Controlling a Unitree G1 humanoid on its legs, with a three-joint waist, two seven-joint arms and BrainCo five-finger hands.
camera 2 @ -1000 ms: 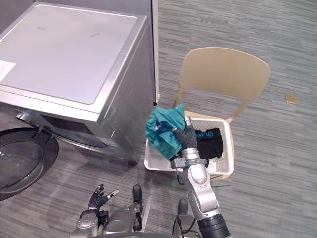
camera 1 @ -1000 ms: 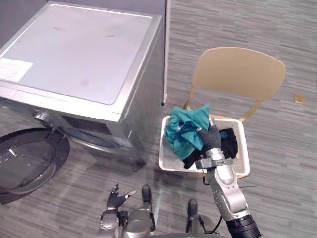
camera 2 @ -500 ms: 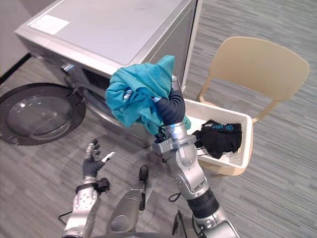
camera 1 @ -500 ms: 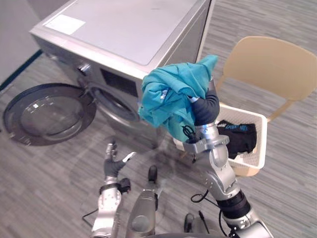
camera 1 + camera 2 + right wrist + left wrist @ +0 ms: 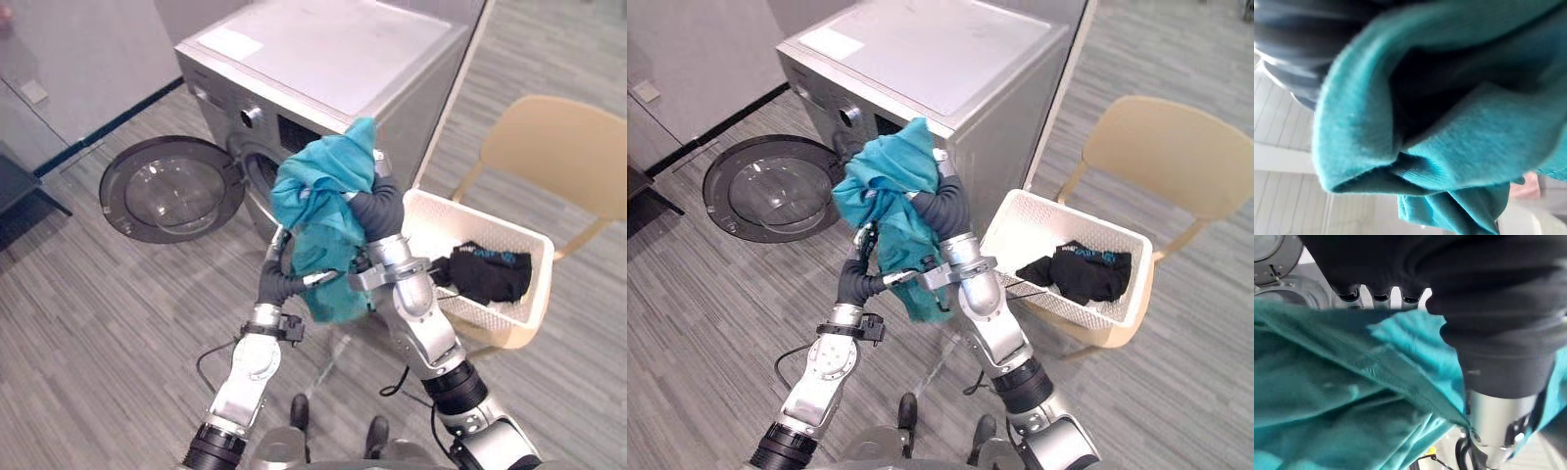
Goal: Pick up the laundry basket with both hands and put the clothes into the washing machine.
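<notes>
Teal garment [image 5: 328, 211] sits bunched high on the right robot hand [image 5: 377, 211], lifted in front of the washing machine [image 5: 333, 59], with a long tail of cloth hanging down towards the floor. From where I stand that robot hand is buried in the fabric, so I cannot tell whether it is clenched or loose. The left robot hand [image 5: 862, 284] reaches up to the hanging part from below, and the cloth hides its state as well. The round door [image 5: 171, 191] is swung wide open, and the drum opening [image 5: 257, 171] lies just behind the garment, lower than the cloth. The white laundry basket [image 5: 1029, 235] rests on the tan chair [image 5: 558, 147] beside the machine, with a black garment [image 5: 485, 272] in it. I'd judge this as the loading step, one piece on its way in. Next, the bundle must come down to the opening and go well inside, tail included, before it is let go.
</notes>
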